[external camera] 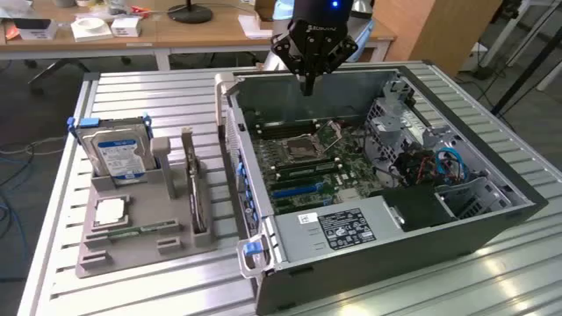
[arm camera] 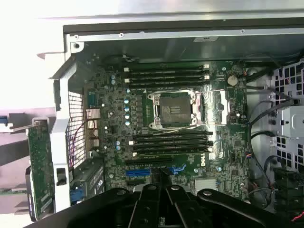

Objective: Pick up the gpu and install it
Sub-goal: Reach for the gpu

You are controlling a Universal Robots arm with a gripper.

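The gpu (external camera: 195, 191) is a thin dark card standing on its edge in a grey holder (external camera: 131, 247) on the exterior view's left, beside the open computer case (external camera: 386, 263). In the wrist view the gpu (arm camera: 40, 166) shows as a greenish board just outside the case wall. My gripper (external camera: 307, 91) hangs over the motherboard, well away from the card. It is shut with nothing between its fingers. In the wrist view the gripper (arm camera: 161, 179) points down at the motherboard (arm camera: 114, 142), near the blue slot (arm camera: 142, 172).
A blue-labelled hard drive (external camera: 118, 155), a processor chip (external camera: 110, 210) and a memory stick (external camera: 131, 232) share the grey holder. Drive bays and cables (external camera: 439, 164) fill the case on the exterior view's right. A desk with clutter (external camera: 105, 29) stands behind the slatted metal table (external camera: 131, 85).
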